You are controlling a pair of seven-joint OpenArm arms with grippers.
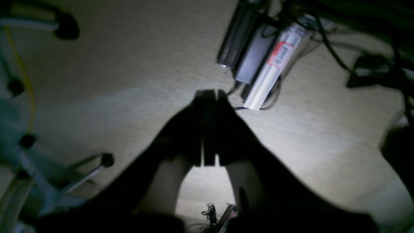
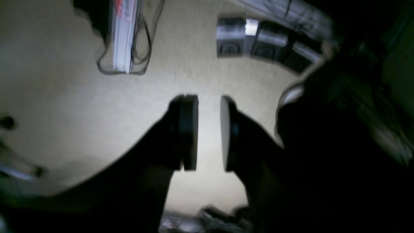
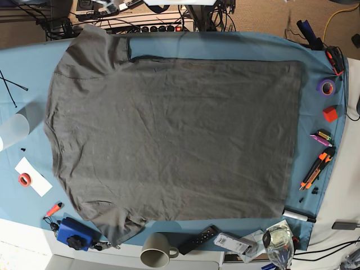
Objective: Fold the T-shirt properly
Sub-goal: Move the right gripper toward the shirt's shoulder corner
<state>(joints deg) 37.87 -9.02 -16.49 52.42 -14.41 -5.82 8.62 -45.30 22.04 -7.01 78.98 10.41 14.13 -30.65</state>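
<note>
The T-shirt [image 3: 174, 138] is laid flat and spread wide across the blue-covered counter [image 3: 315, 79], with both sleeves at the left end of the base view and the hem at the right (only a bit of an arm is seen there, at the top edge). In the left wrist view the left gripper [image 1: 210, 127] is seen with its fingers pressed together, nothing between them, above a beige floor. The right gripper [image 2: 208, 132] is shown with its fingers parted and empty.
</note>
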